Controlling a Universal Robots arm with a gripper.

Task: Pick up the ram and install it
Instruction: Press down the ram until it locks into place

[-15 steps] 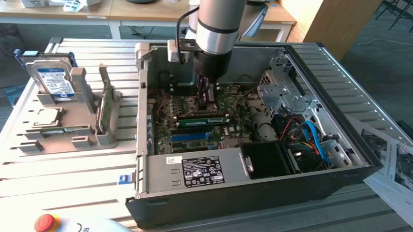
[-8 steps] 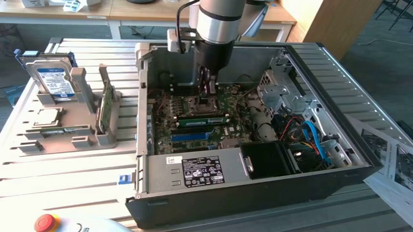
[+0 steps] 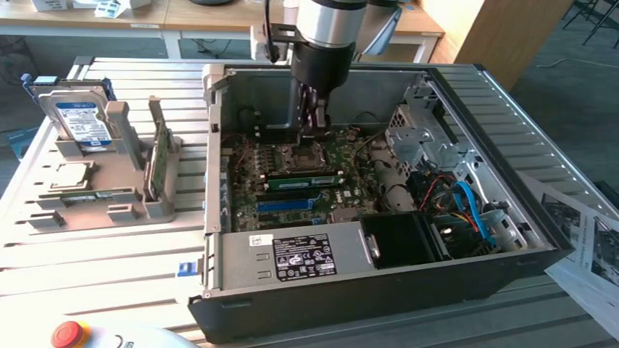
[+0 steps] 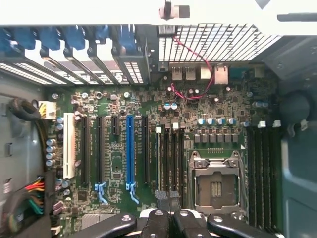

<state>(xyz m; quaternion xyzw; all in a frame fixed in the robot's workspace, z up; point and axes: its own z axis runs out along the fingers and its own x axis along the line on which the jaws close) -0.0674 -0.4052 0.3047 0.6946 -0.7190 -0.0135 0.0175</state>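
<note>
The ram (image 3: 304,179) stands on edge in a slot on the board (image 3: 249,181), beside the socket (image 3: 295,154). The gripper (image 3: 315,136) hangs close above, jaws shut, and seems to hold nothing. I think it should push straight down, evenly. I count one ram, one gripper, one socket.

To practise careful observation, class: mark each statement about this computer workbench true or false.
1. The computer case is open on top. True.
2. The hard drive lies inside the case. False: it stands in the grey holder outside it.
3. The hand is over the motherboard. True.
4. The hand's fingers are spread wide. False: they are shut.
5. A fan covers the processor socket. False: it is bare.
</note>
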